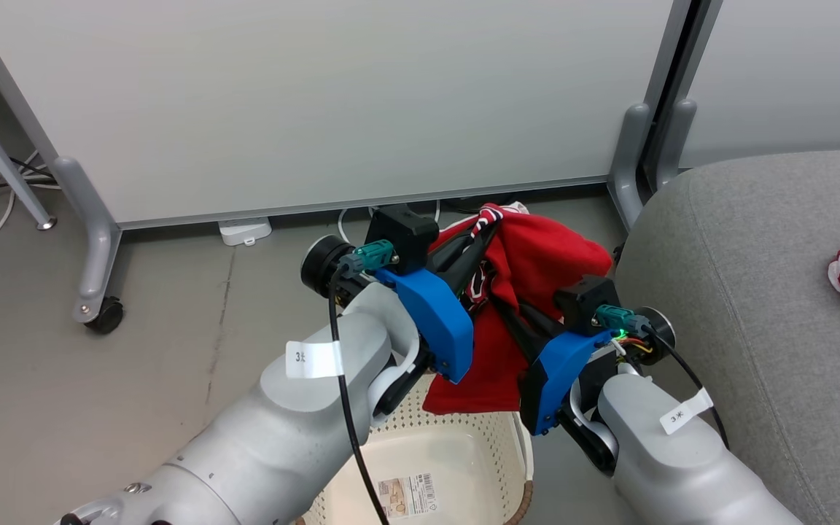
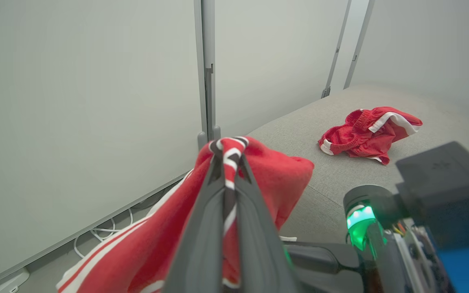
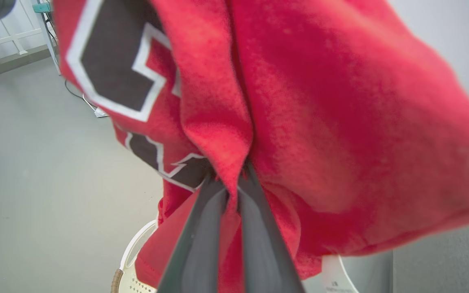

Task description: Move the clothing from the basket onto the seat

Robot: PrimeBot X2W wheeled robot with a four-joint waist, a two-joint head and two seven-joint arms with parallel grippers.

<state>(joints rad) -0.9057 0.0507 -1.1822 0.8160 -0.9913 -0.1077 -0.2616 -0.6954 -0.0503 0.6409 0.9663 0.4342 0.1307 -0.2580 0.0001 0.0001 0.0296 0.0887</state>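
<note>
Grey floor [image 1: 172,328] below: left gripper [image 2: 228,156] and right gripper [image 3: 234,179] each clamp a fold of one red jersey [image 1: 537,255], held over the basket [image 1: 464,426]. Best carried rightward, grips level, hem clearing the seat [image 1: 741,292] edge before release. Red shorts [image 2: 364,134] lie on the seat; white partition panels [image 1: 318,109] stand behind.

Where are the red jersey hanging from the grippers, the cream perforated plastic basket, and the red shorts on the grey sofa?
Red jersey [image 1: 537,255]: head view, on its bunched upper fold.
Cream perforated basket [image 1: 511,452]: head view, on its right inner wall.
Red shorts [image 2: 364,136]: left wrist view, on the crumpled middle.
</note>
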